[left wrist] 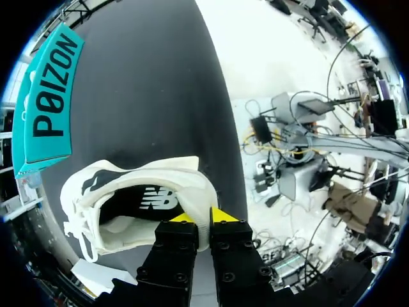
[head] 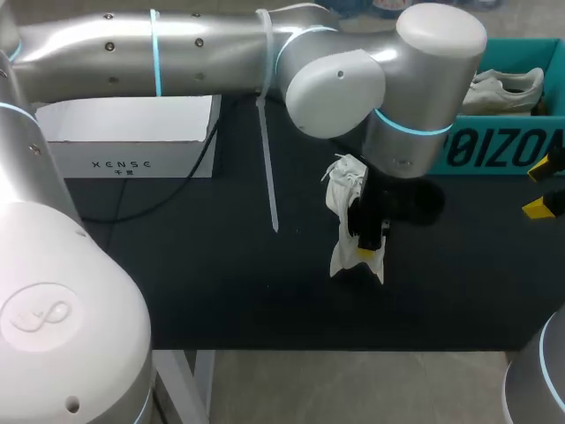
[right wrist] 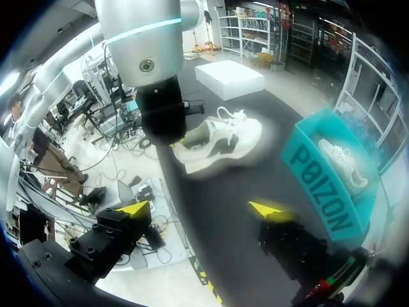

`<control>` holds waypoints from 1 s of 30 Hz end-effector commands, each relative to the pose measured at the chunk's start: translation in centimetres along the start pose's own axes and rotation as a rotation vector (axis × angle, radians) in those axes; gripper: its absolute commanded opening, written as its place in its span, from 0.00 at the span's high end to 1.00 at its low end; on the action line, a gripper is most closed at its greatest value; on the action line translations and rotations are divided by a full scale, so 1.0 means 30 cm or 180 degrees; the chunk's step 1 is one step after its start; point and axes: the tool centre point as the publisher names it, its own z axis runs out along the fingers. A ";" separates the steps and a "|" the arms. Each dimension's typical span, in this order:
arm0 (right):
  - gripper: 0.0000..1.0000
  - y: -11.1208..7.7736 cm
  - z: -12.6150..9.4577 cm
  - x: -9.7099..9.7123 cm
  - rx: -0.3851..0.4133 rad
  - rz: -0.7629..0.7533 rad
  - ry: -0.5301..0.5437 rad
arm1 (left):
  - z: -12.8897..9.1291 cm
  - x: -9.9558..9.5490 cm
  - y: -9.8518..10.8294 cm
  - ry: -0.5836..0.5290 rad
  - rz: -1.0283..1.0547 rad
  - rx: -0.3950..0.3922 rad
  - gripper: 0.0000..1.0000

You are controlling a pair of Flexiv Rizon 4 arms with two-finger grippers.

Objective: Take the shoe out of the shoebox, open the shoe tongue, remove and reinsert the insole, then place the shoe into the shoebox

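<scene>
The left gripper (left wrist: 203, 217) is pinching the padded heel rim of the soft white lace-up shoe (left wrist: 172, 174) between its narrowly spaced yellow tips over the matte black table (head: 177, 265), while the right gripper (right wrist: 201, 209) is hanging wide open near the boxy teal cardboard shoebox (head: 503, 146).

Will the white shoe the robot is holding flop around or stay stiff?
Probably mostly stiff: the white shoe holds its shape though the left gripper pinches only its heel rim. Its laces look loose, so they would likely dangle.
</scene>
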 end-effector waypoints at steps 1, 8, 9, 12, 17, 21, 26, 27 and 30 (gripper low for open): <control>0.00 -0.001 0.002 0.002 0.0005 0.0003 -0.0006 | -0.027 0.022 0.118 -0.0228 0.0082 0.0126 1.00; 0.00 -0.001 0.002 0.002 0.0005 0.0003 -0.0006 | -0.057 0.004 0.300 -0.0424 0.0046 -0.0098 1.00; 0.00 -0.001 0.002 0.002 0.0005 0.0003 -0.0006 | -0.059 -0.002 0.325 -0.0453 0.0042 -0.0081 1.00; 0.00 -0.001 0.002 0.002 0.0005 0.0003 -0.0006 | -0.061 -0.008 0.395 -0.0490 0.0041 -0.0095 1.00; 0.00 -0.001 0.002 0.002 0.0005 0.0003 -0.0006 | -0.069 -0.016 0.482 -0.0522 0.0226 -0.0114 1.00; 0.00 -0.001 0.002 0.002 0.0005 0.0003 -0.0006 | -0.073 -0.033 0.531 -0.0588 0.0092 -0.0219 1.00; 0.00 -0.001 0.002 0.002 0.0005 0.0003 -0.0006 | -0.074 -0.037 0.537 -0.0654 0.0081 -0.0204 1.00; 0.00 -0.001 0.002 0.002 0.0005 0.0003 -0.0006 | -0.074 -0.037 0.537 -0.0654 0.0081 -0.0204 1.00; 0.00 -0.001 0.002 0.002 0.0005 0.0003 -0.0006 | -0.074 -0.037 0.537 -0.0654 0.0081 -0.0204 1.00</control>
